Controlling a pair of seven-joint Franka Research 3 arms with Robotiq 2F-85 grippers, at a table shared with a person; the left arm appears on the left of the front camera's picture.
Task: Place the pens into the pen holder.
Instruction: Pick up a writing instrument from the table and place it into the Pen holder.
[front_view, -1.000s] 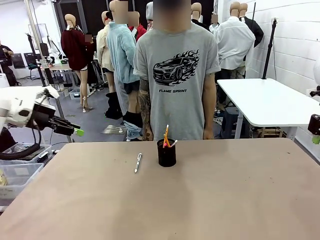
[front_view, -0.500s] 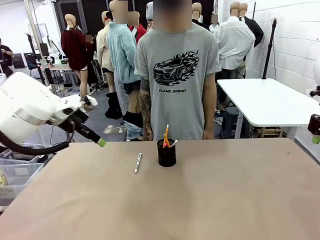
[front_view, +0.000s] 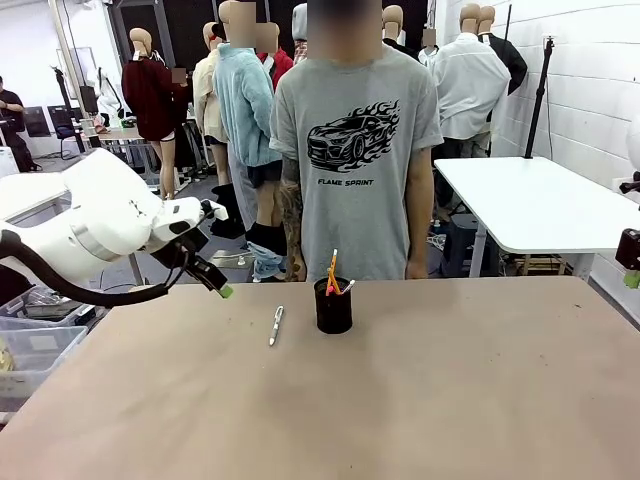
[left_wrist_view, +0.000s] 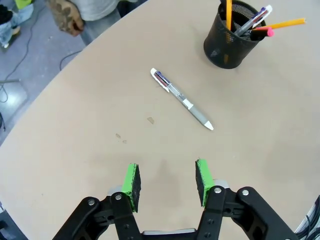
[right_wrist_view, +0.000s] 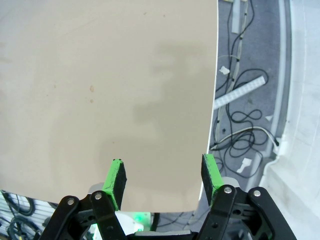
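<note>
The left arm has swung in from the side over the last second, and the left gripper (left_wrist_view: 166, 170) now hovers above the table (front_view: 420, 400), jaws wide and empty, short of the 1 loose silver-white pen (left_wrist_view: 181, 98) lying flat near the pen holder (left_wrist_view: 231, 42). Other pens (left_wrist_view: 252, 21) already stand inside it. It is not yet lined up for a pinch. The right gripper (right_wrist_view: 162, 167) sits parked at the table's edge, jaws spread, empty, out of the way.
</note>
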